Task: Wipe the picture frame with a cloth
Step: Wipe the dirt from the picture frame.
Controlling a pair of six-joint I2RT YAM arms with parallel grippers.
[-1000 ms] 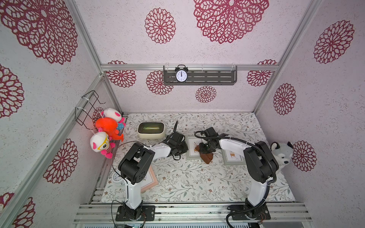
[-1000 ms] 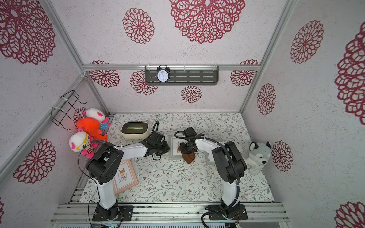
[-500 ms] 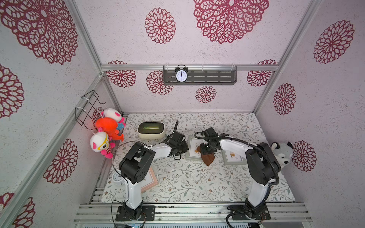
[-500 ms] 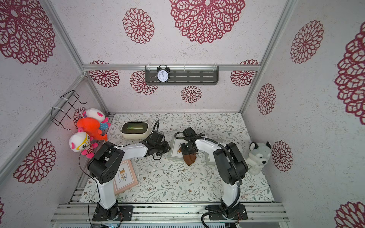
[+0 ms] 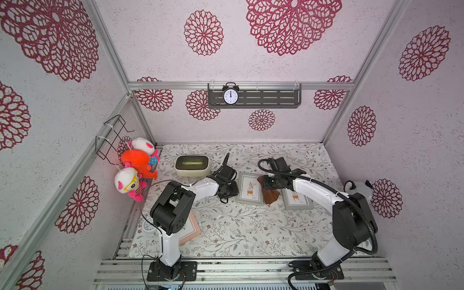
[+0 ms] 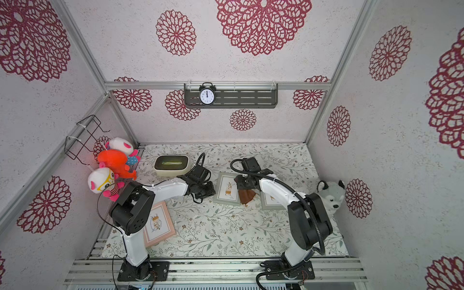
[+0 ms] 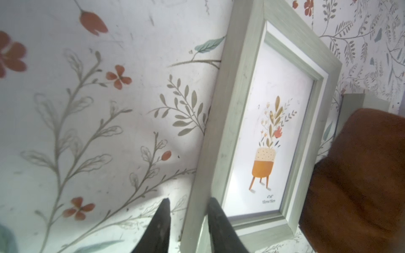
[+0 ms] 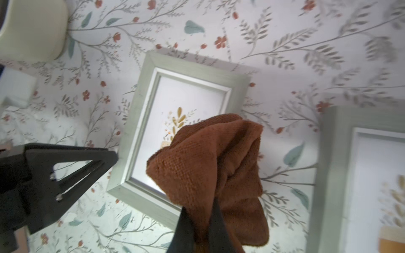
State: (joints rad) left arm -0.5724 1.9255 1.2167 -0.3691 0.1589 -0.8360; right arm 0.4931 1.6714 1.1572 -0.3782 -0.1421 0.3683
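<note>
Our R gripper [image 8: 198,210] pinches the small brown fabric cloth [image 8: 208,157], hanging below it over the grey-green rectangular wooden picture frame [image 8: 140,114]. Our L gripper [image 7: 188,201] straddles that frame's rim, fingers apart, prob. loose.

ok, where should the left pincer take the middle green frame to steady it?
Probably pinch the long rail nearest the left pincer, close to its corner, coming down from that arm's side. The green frame lies flat and its raised border offers a lip; the cloth in the right pincer hangs at the opposite side.

Mock-home lab booth: alu rails [image 5: 175,85], wallpaper [image 5: 276,62], clock [image 5: 230,96].
</note>
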